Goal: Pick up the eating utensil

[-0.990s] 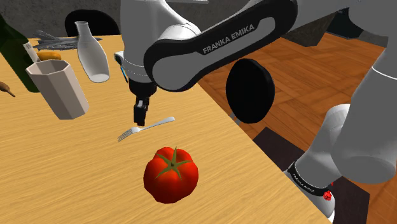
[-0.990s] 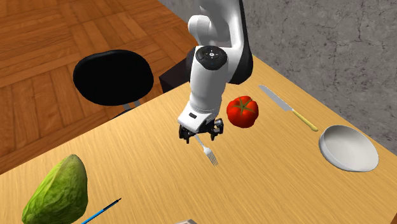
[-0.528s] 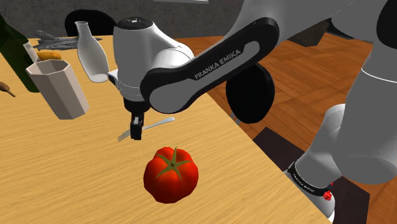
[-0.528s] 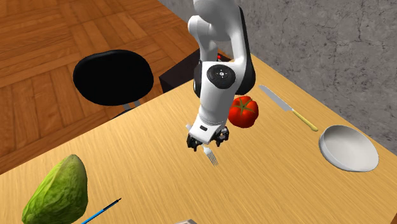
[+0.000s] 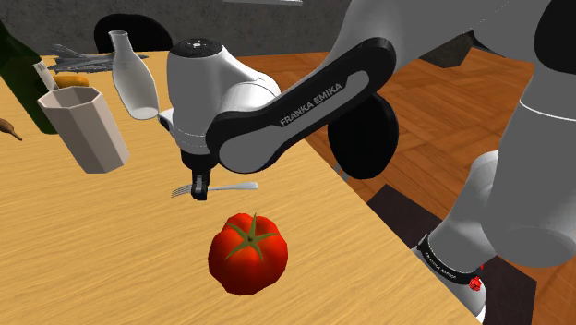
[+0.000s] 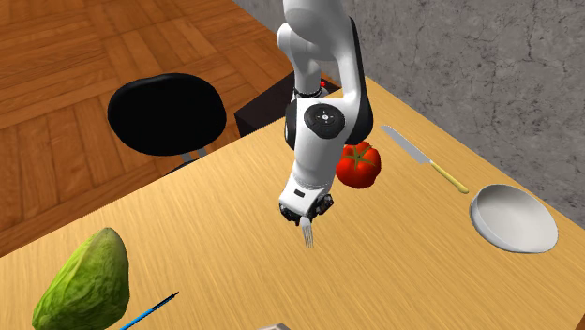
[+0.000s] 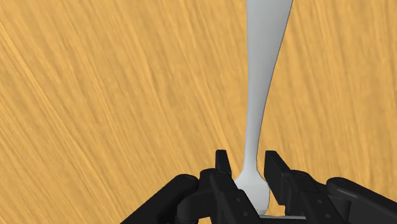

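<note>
End effector is pinching the fork at its thin neck, right behind the tines. The fork looks to be lying flat on the bench, just on the far side of the tomato. I'd lift straight up and slow, since gripped that far off centre the long handle will probably droop or swivel. Firm squeeze, no sideways drag. Count: one fork, one tomato, one knife, one bowl, one cup.
</note>
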